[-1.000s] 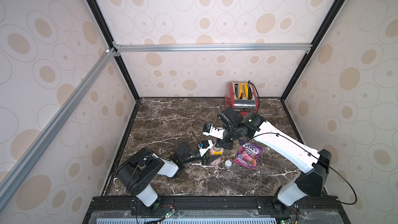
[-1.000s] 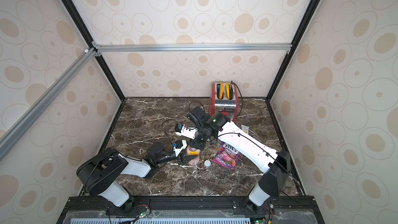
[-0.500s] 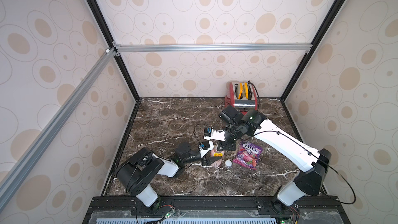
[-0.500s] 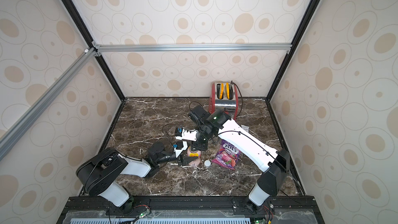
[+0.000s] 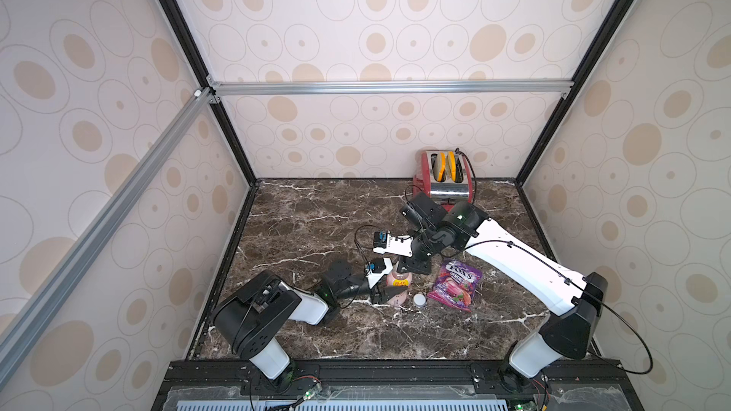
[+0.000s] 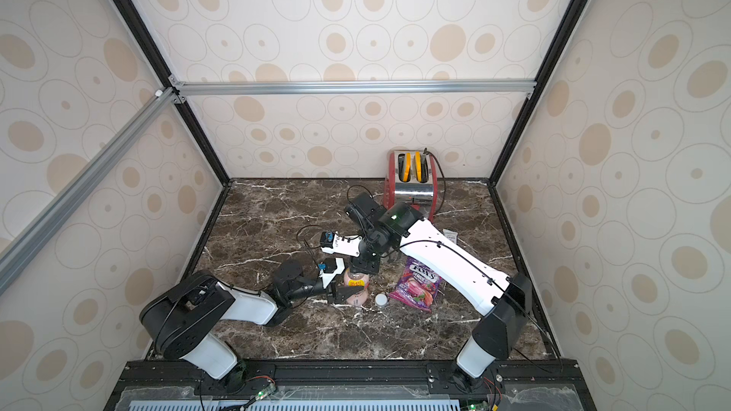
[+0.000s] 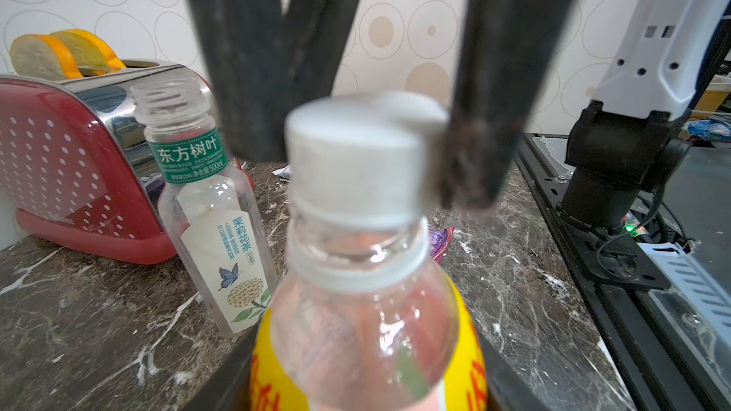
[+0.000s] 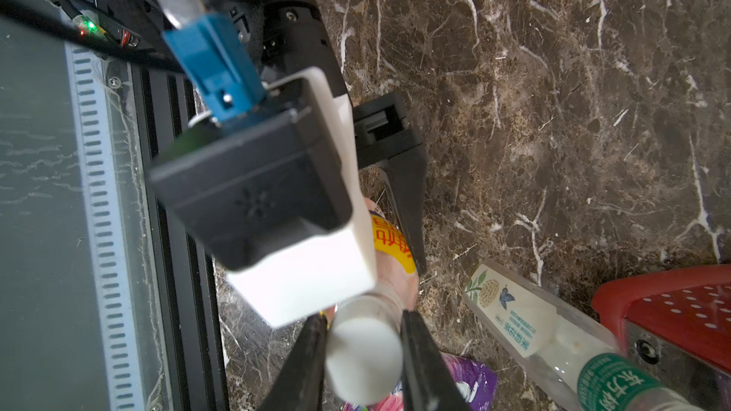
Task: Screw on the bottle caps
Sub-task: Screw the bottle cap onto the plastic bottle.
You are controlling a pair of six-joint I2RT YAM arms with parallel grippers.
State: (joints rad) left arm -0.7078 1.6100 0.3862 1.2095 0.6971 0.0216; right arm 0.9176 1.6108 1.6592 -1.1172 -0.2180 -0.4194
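Right gripper (image 8: pixel 364 316) comes in from above. Its jaws are closed to a narrow gap on the white cap (image 7: pixel 356 160), one finger on each side of the rim. The cap sits on the neck of the pink bottle (image 7: pixel 368 330); cannot tell how far it is threaded. Left gripper (image 5: pixel 395 290) comes in from the side, jaws part-closed around the bottle's labelled body, below the right jaws. The bottle stands upright between them.

Handling, judged:
- **Cap:** light, stiff and small. It could slip in the pads as it tightens. Hold it by the side wall, across its width, as now, not by the top.
- **Pink bottle:** thin plastic with drink inside, so it has some weight and the wall gives if squeezed hard. The label band looks like the right clamp spot to stop it spinning with the cap, though the label may be slick.
- **Clear bottle (image 7: pixel 209 231):** stands uncapped, outside both jaws, beyond the pink one toward the toaster (image 7: pixel 59 164). It looks empty or nearly so, light and easy to tip, and needs a body grip before any turning.
- **Second cap (image 5: pixel 419 300):** lies loose on the marble top (image 5: pixel 316 231), just beside the left jaws' tip, between the pink bottle and the candy bag (image 5: pixel 455 284). It is low and flat, so take it by the rim from above.
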